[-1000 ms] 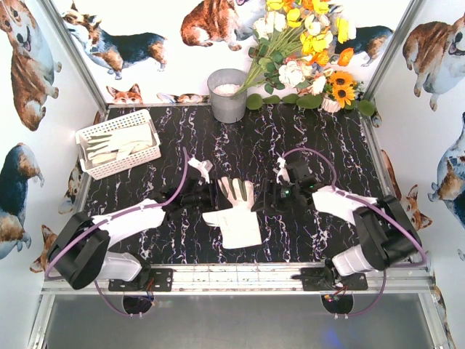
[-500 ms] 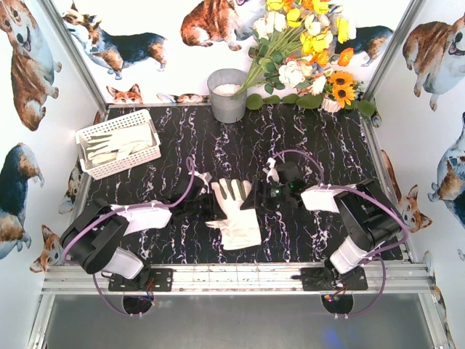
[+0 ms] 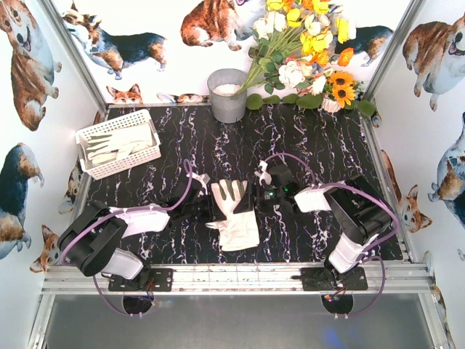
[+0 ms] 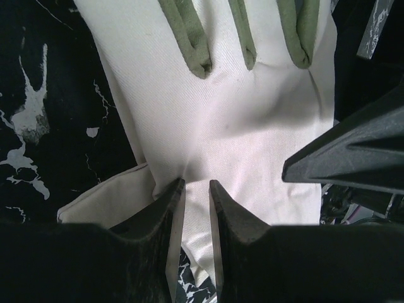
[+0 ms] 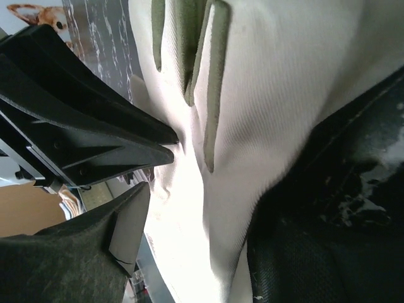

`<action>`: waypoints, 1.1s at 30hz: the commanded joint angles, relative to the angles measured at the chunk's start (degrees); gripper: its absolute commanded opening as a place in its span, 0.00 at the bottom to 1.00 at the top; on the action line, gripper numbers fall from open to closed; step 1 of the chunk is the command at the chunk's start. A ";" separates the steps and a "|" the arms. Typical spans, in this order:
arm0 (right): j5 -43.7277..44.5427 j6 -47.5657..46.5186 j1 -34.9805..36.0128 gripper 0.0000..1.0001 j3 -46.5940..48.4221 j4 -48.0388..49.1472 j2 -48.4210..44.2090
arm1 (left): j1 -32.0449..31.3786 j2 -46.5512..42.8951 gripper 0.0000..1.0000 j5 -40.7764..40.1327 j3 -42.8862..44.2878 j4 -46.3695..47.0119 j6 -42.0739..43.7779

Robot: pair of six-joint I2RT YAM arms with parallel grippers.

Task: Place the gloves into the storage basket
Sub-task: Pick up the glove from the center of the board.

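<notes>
at the near middle of the table, my left gripper (image 4: pixel 194 184) has its jaws drawn almost together on the cream-white fabric work glove with grey-green finger strips (image 4: pixel 240 120). a thin fold of cloth sits in the narrow slit between them, where the thumb meets the palm. the glove lies flat, fingers pointing to the far side and cuff toward my bases. my right gripper (image 5: pixel 161 165) stands well open at the glove's other edge, beside the fingers. its tips are right at the cloth, but i cannot tell whether they touch. it holds nothing.

under it all is a black table with white marble veining (image 3: pixel 320 153). at the far left corner sits the white rectangular plastic basket with lattice sides (image 3: pixel 127 166), well apart from the glove i pinch, with more cream-white gloves (image 3: pixel 120 142) lying inside it. at the far edge stands a grey round metal bucket (image 3: pixel 227 98), and right of it a bunch of yellow, white and orange flowers (image 3: pixel 309 43). white walls printed with corgi dogs (image 3: pixel 29 65) close in on the left, back and right. a silver metal rail (image 3: pixel 240 273) runs along the near edge.
</notes>
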 commanded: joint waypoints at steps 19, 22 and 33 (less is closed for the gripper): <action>-3.87 -5.19 1.84 0.00 0.81 4.43 -1.80 | 4.60 -14.57 0.69 -0.65 -0.88 -9.03 5.93; -6.55 -6.06 1.53 0.00 0.66 6.38 -3.19 | 8.96 -15.44 0.82 5.06 -1.74 -7.85 8.26; -16.48 -3.03 -0.17 0.00 0.68 13.29 -11.33 | 13.06 -17.17 1.00 25.40 -4.01 6.29 8.55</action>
